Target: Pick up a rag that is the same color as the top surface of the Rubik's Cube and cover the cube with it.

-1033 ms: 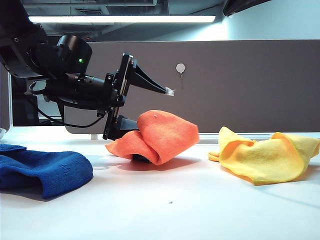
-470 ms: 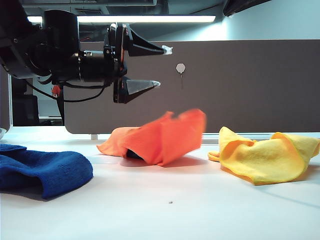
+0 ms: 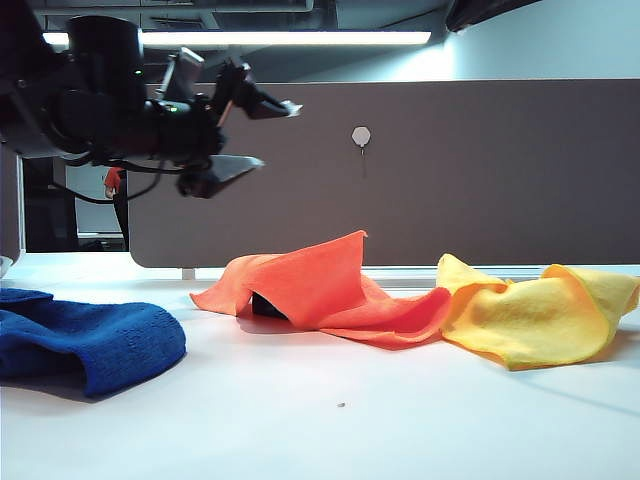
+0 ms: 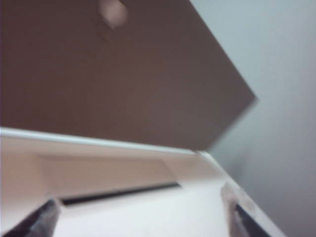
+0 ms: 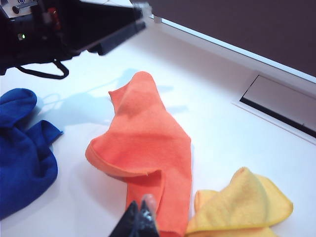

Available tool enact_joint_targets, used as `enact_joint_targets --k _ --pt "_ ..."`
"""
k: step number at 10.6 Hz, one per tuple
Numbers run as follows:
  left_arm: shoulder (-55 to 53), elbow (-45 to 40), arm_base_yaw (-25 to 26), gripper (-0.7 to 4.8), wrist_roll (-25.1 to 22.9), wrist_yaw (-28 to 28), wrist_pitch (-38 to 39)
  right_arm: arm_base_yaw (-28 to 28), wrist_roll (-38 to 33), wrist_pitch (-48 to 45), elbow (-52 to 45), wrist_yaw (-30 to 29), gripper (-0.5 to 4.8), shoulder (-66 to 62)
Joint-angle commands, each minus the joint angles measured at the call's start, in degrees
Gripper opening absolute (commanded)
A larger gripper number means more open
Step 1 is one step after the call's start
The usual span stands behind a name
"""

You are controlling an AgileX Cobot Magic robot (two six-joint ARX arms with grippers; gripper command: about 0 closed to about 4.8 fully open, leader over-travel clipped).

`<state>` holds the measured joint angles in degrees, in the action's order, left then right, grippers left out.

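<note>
The orange rag (image 3: pixel 320 290) lies draped over the Rubik's Cube (image 3: pixel 266 306) on the surface, below the left gripper (image 3: pixel 255 135), whose empty jaws stand apart, while the right gripper (image 5: pixel 140 222), jaws together, hovers near the rag's end beside the yellow cloth (image 3: pixel 530 315).

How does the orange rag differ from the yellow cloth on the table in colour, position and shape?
The orange rag lies mid-table, tented over a dark object; the yellow cloth sits to its right, crumpled low. The rag spreads out longer; the cloth bunches. Both are thin, soft and untouched by the left gripper, open above.
</note>
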<state>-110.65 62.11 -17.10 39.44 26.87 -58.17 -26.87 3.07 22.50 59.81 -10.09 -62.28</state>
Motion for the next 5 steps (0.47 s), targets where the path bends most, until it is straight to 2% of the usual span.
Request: enact_joint_targets --k 1,2,3,4,5 --pt "0.59 0.22 5.77 3.52 -2.58 2.71 -6.10 -0.11 -0.02 -6.97 0.28 1.79 -0.01 0.11" --pt "1.42 0.22 7.98 3.06 -2.58 4.33 -6.62 -0.11 -0.02 -8.17 0.28 4.44 -0.01 0.13" --pt "4.63 0.20 12.94 2.36 -2.58 6.38 -6.64 -0.11 0.00 -10.80 0.26 8.59 -0.01 0.11" --pt "5.68 0.20 14.32 2.36 -2.56 6.80 -6.64 -0.11 0.00 -11.67 0.26 9.11 -0.01 0.11" --pt "10.14 0.20 19.50 0.98 -2.34 9.20 -6.62 -0.11 0.24 -16.94 0.26 9.33 -0.01 0.11"
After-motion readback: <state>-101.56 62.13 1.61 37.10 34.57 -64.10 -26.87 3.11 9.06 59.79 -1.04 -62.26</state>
